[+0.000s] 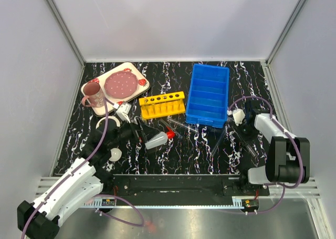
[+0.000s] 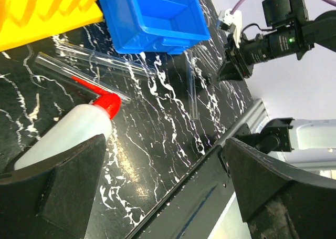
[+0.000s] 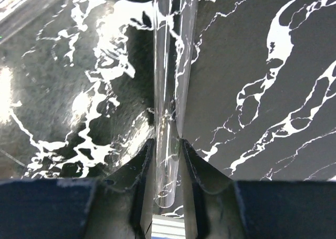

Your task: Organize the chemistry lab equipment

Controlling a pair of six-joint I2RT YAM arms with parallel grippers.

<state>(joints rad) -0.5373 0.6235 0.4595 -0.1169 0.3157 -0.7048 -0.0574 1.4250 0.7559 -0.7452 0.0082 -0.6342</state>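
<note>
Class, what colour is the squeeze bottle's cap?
The cap is red, clearest in the left wrist view.

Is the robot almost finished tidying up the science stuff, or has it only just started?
Only just started. Done: nothing yet; the yellow rack shows no tubes standing in it and the blue bin looks empty. In hand: the right pincer is pinching one test tube. To do: other tubes and the squeeze bottle lie loose on the table, and the left pincer is open, holding nothing.
</note>
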